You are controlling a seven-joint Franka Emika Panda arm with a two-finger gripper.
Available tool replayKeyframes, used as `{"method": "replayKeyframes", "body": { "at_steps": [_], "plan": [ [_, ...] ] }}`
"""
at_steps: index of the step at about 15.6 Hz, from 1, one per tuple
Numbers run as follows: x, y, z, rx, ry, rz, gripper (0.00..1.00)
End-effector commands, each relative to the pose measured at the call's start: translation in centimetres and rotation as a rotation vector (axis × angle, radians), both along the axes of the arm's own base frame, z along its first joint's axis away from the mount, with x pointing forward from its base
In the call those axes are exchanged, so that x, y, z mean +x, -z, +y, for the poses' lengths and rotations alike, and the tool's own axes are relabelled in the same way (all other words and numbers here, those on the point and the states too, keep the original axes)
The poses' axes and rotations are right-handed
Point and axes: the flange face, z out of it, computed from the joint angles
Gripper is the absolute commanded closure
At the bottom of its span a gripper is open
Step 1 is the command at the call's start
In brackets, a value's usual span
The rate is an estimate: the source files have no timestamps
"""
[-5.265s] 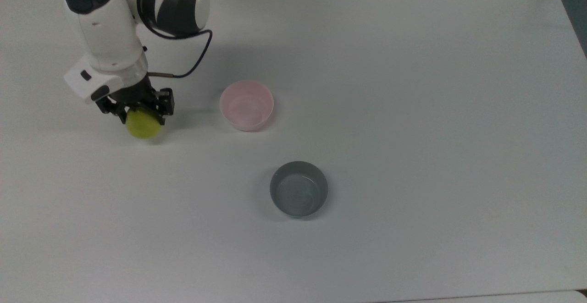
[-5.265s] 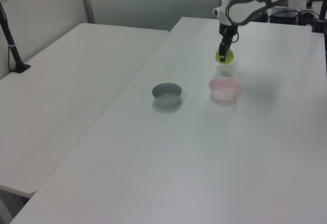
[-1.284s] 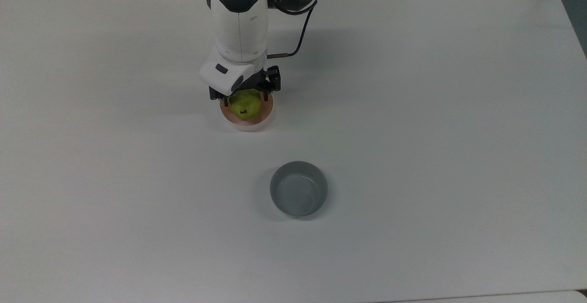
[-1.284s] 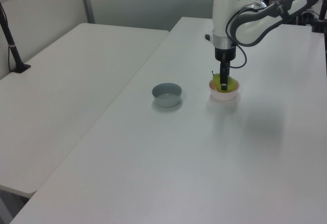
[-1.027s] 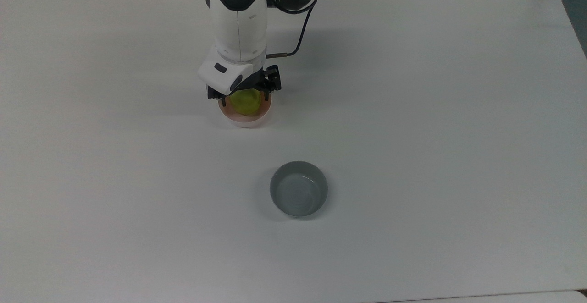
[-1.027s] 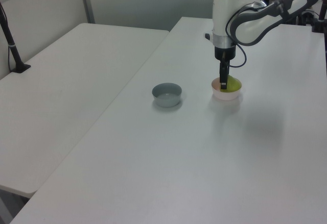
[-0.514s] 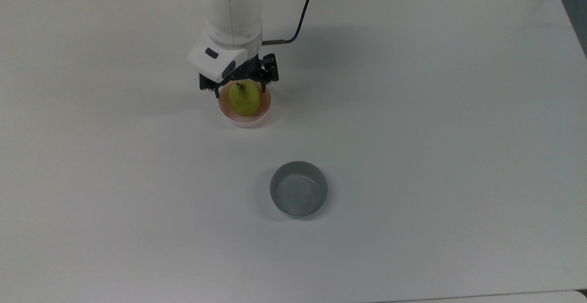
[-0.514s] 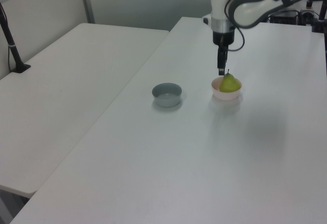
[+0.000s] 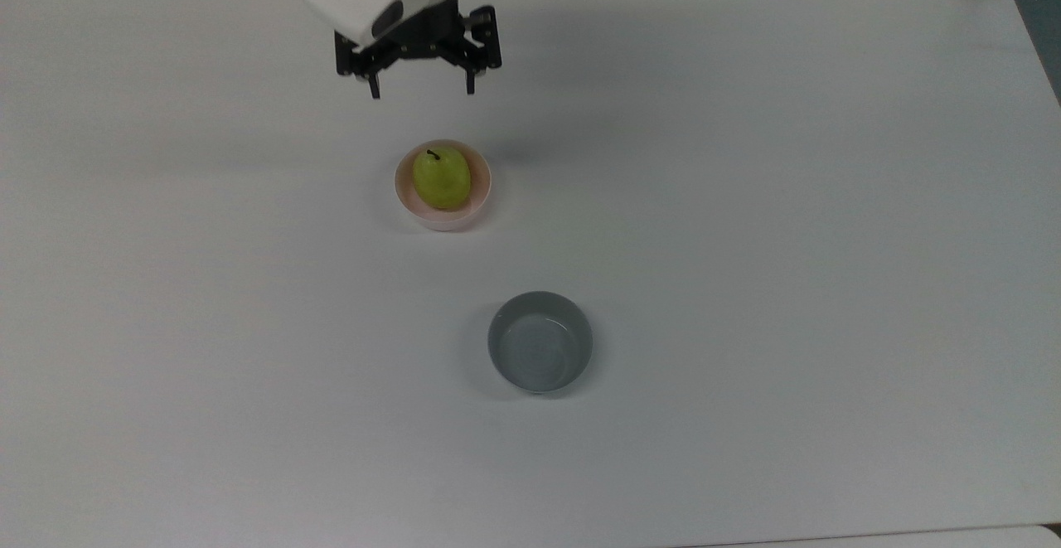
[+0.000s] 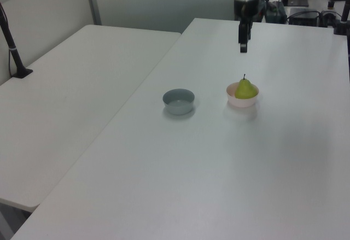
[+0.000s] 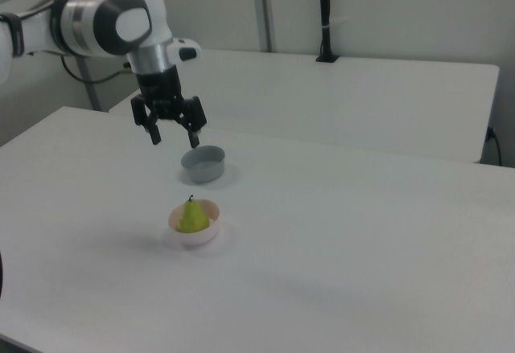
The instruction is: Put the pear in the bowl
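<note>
The pear point(image 9: 442, 179) sat in the pale pink bowl point(image 9: 482, 196), a little above and left of the middle of the top view. It stood roughly upright, its short dark stem pointing up and slightly toward the top of the frame. In the right view the same fruit point(image 11: 192, 217) rested inside the pink rim point(image 11: 211, 233) in the lower left part of the frame, and in the left view it point(image 10: 246, 89) rose above the bowl's edge point(image 10: 241, 101) to the right of centre.

My gripper point(image 9: 421, 88) hung in the upper part of the top view, well apart from the bowl and holding nothing. Its two black fingers point(image 9: 470, 82) were spread wide, with bare table showing between them. In the right view I saw it point(image 11: 174, 138) raised in the upper left, above the tabletop, fingertips pointing down. In the left view it point(image 10: 243, 46) hung near the top of the frame, seen edge-on, so the gap between the fingers was hard to judge there.

The grey bowl point(image 9: 540, 341) stood below and to the right of the pink one in the top view, apart from it, and looked empty. All of this lay on a white table point(image 9: 787, 200).
</note>
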Motion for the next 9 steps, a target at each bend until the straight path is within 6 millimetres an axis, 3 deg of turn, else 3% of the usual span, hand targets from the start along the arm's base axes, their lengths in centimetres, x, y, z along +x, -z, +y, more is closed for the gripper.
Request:
{"method": "replayKeyframes", "body": {
  "at_steps": [1,3,9],
  "plan": [
    [-1.8,-4.5,-0.7,-0.005,0.053,-0.01,0.0],
    [-2.5,-5.9,-1.4,-0.003,0.066,-0.03,0.0],
    [-2.8,-6.2,-2.3,0.001,0.127,-0.028,0.0]
  ]
}}
